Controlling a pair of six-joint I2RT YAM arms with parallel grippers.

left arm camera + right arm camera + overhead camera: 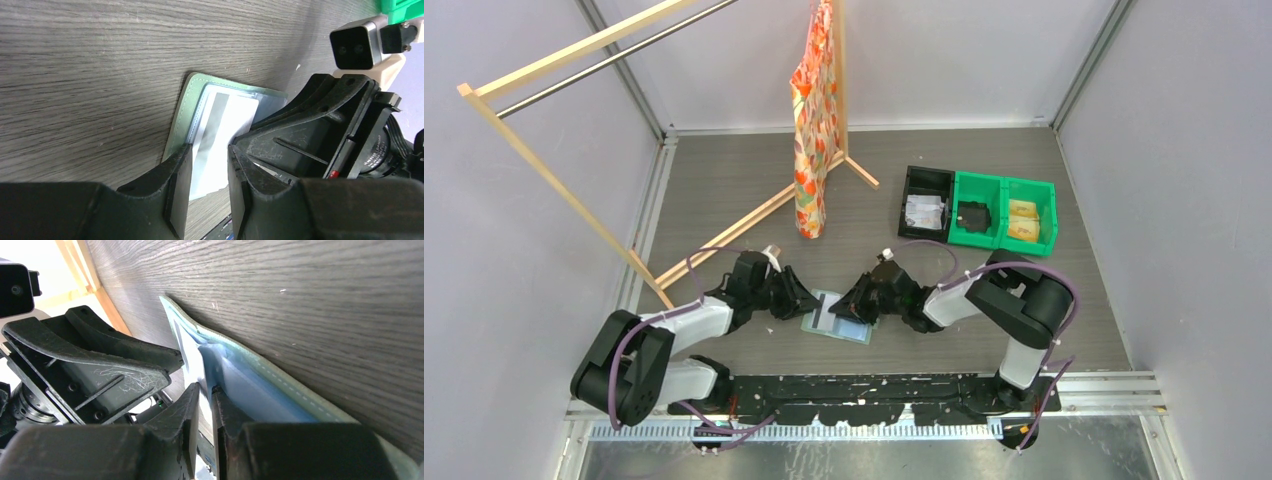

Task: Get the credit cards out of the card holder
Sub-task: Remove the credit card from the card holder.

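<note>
Zero cards clear of the card holder yet, judging by these views. Lying open on the surface between both arms, with a white card seemingly partway out of its pocket. Left claw parted over that card, gripping nothing. Right claw nearly clenched at the pocket lip; impossible to tell whether on card or fabric. Pulling free left to do.
</note>
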